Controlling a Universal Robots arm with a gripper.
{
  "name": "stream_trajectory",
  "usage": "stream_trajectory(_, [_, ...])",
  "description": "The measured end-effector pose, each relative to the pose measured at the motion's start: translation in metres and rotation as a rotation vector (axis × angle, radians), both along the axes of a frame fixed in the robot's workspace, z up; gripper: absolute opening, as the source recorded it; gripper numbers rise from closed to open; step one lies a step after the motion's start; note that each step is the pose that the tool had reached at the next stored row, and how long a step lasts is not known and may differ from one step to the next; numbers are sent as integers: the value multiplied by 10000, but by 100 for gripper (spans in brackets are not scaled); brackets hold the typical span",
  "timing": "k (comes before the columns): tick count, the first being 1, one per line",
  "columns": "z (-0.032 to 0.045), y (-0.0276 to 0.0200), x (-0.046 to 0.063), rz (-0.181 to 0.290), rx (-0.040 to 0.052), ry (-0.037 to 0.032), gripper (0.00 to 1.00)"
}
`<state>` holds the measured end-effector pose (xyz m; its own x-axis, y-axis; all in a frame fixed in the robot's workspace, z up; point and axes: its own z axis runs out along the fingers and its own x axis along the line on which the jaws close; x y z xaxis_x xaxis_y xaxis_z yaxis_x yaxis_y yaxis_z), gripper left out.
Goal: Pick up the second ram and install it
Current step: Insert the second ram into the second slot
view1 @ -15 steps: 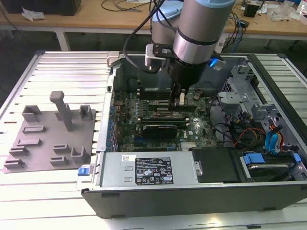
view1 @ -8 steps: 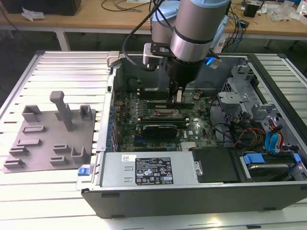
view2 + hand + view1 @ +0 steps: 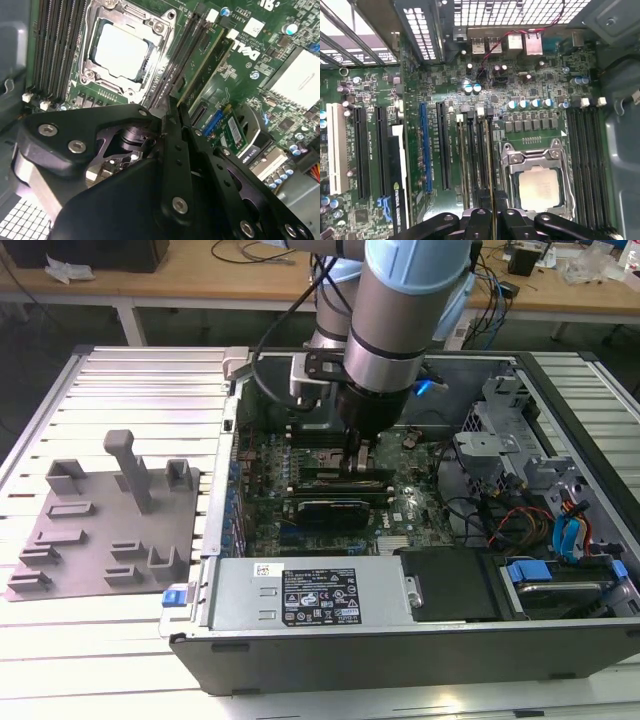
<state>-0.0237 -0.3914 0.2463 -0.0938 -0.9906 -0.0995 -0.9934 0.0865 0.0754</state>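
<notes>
Case (image 3: 420,645): open, lying flat at centre of the exterior view. Grey fixture (image 3: 100,530): at 9 o'clock, right beside the case. Arm (image 3: 400,320): descends from 12 o'clock. Gripper (image 3: 492,210): fingers (image 3: 481,220) closed on the ram (image 3: 490,165), held edge-on over the slots (image 3: 475,160) beside the CPU (image 3: 537,187).

Bright, even light overexposes the slatted table (image 3: 130,375) around the computer case (image 3: 400,640) in the exterior view. Glare whitens the processor (image 3: 122,52) in the second wrist view.
</notes>
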Motion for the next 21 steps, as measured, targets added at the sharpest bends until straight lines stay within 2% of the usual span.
stream_trajectory(3, [-83, 5, -6, 102, 1, 0, 11])
stream_trajectory(7, [-136, 5, -8, 103, -10, 0, 11])
stream_trajectory(8, [-142, 5, -12, 98, -46, 1, 11])
stream_trajectory(13, [-187, 5, -23, 99, -47, 1, 11])
stream_trajectory(21, [-193, 6, -23, 132, -48, 1, 11])
